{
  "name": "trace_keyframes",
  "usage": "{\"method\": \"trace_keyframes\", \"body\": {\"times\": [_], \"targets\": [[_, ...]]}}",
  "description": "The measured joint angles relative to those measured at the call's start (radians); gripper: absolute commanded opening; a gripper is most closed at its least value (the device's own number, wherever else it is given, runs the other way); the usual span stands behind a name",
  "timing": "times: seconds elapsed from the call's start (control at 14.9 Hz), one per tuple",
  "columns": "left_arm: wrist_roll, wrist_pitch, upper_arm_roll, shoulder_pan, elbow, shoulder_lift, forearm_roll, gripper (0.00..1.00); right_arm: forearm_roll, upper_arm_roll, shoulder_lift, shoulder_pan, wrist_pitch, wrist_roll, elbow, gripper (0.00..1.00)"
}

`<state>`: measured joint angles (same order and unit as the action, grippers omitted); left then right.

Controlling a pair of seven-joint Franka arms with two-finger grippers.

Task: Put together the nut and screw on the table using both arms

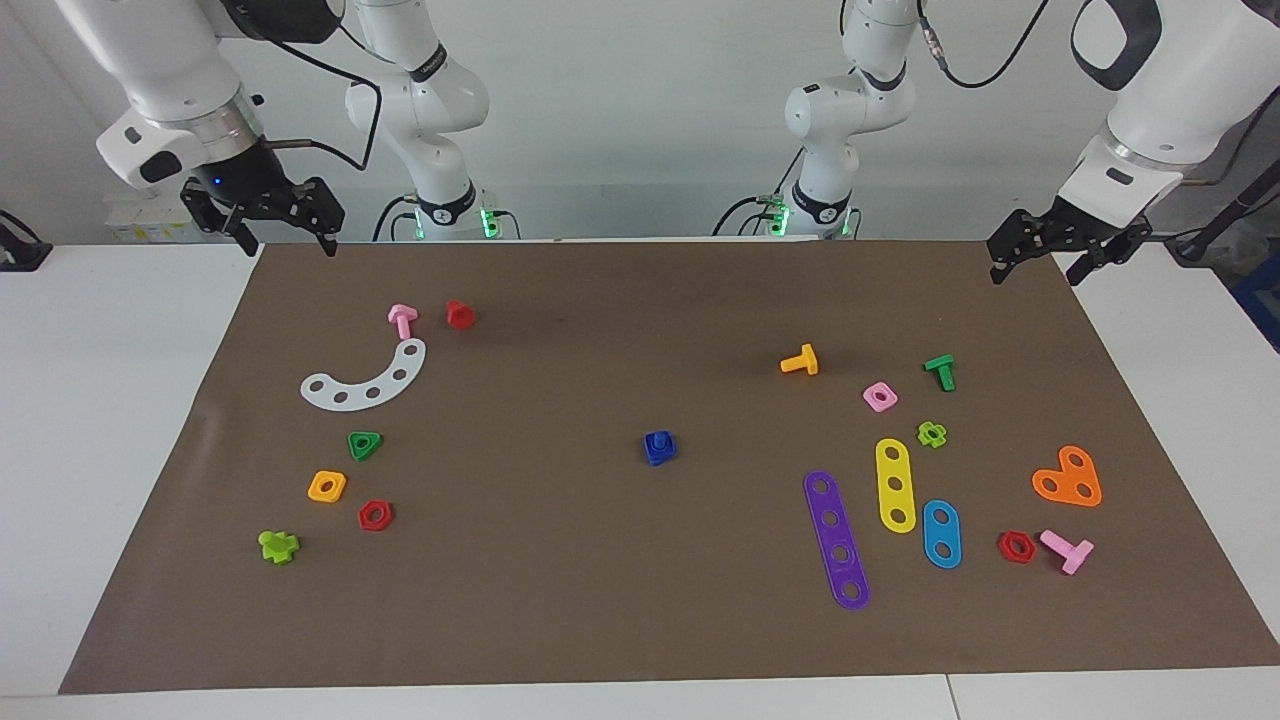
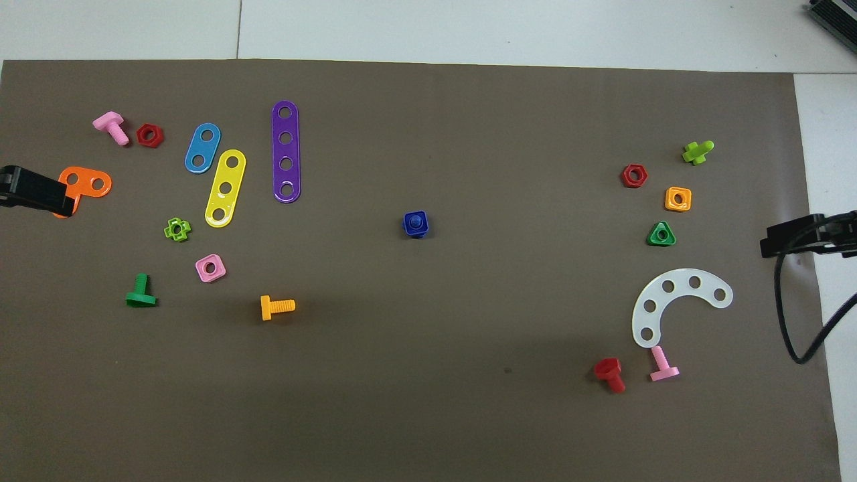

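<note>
At frame centre, nut [image 1: 659,449] sits on screw [image 1: 657,441]: assembly complete. Left gripper [image 1: 1068,247] and right gripper [image 1: 270,217] hang open, empty; retract.

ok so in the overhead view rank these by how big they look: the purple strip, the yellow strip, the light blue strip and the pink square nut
Largest to smallest as they appear in the overhead view:
1. purple strip, four holes
2. yellow strip, three holes
3. light blue strip, two holes
4. pink square nut
</note>
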<state>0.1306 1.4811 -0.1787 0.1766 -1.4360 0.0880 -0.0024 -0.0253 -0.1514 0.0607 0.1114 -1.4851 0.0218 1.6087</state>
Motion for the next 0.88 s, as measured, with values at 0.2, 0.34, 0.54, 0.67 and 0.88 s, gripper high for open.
{"method": "trace_keyframes", "body": {"times": [0.2,0.34,0.54,0.67,0.88], "targets": [[0.000,0.001,0.000,0.000,0.003,0.000,-0.011,1.00,0.000,0.000,0.000,0.000,0.000,0.000,0.000,1.00],[0.000,0.007,0.000,0.000,0.003,0.000,-0.011,1.00,0.000,0.000,0.000,0.000,0.000,0.000,0.000,1.00],[0.000,0.013,0.001,0.000,0.003,-0.001,-0.008,1.00,0.000,0.000,0.000,0.000,0.000,0.000,0.000,1.00],[0.000,0.014,0.002,0.001,0.003,-0.002,-0.007,1.00,0.000,0.000,0.000,0.000,0.000,0.000,0.000,1.00],[0.001,0.016,0.002,0.001,0.003,-0.003,-0.007,1.00,0.000,0.000,0.000,0.000,0.000,0.000,0.000,1.00]]}}
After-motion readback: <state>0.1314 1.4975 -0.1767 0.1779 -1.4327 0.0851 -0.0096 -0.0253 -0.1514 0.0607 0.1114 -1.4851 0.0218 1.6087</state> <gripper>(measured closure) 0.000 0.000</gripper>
